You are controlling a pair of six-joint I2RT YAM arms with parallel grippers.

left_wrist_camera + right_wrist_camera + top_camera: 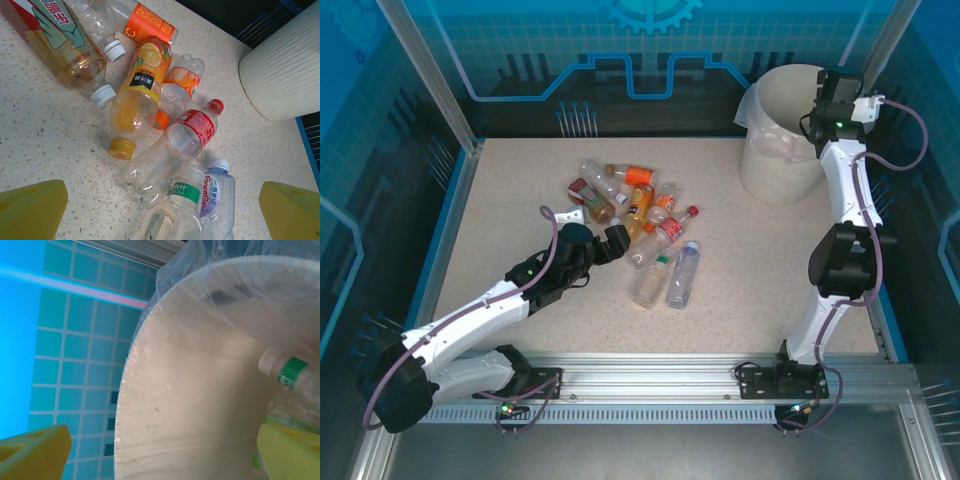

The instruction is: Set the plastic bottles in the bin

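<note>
I have the speckled table (500,200) in the top view. The bin (775,160), lined with a clear bag, stands at its far right corner, well apart from the plastic bottles (640,220) lying in a loose pile near the middle.

My right gripper (160,455) hangs over the bin's mouth, jaws spread wide with nothing between them. Inside the bin below it lies a green-labelled bottle (285,371).

My left gripper (160,215) hovers at the near-left edge of the pile, jaws likewise wide apart and gripping nothing.

Through its wrist camera I see an orange juice bottle (137,95) with a yellow cap lying among the others, and a red-capped bottle (192,127) touching it on the right. Nearest the fingers, a bottle with a green band (182,192) and a clear water bottle (217,192) lie side by side.
</note>
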